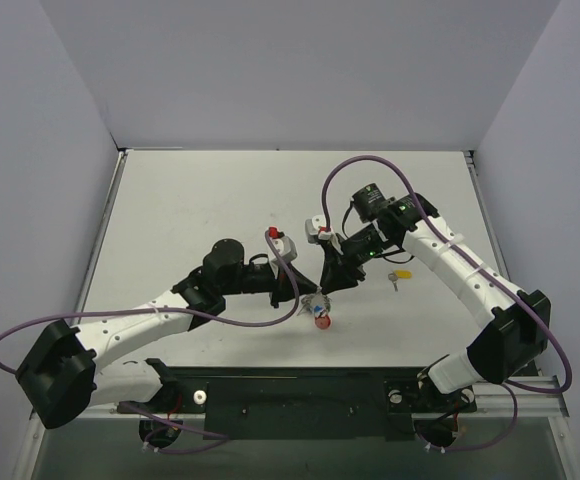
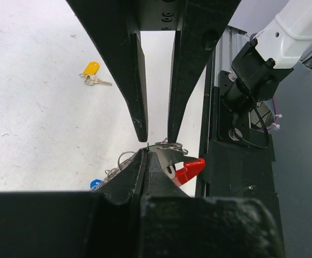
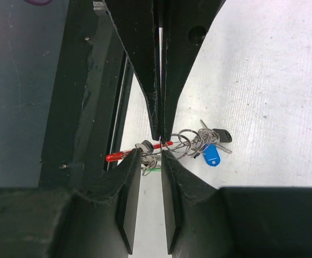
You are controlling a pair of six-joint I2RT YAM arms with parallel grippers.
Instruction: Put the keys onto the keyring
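Two grippers meet tip to tip: left gripper (image 3: 160,133) pinches the keyring (image 3: 187,141) steady for threading, seemingly; right gripper (image 3: 150,161), jaws apart, straddles its wire.

2 arms (image 1: 140,322) | white shells | black joints (image 1: 225,256) | purple cables (image 1: 370,160) | black tools (image 2: 147,154)

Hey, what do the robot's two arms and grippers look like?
The left arm and right arm have white links, black joints and black bases. A purple cable loops along each. The left gripper and right gripper are black, each with two long fingers tapering to narrow tips. A small green light glows near the right wrist.
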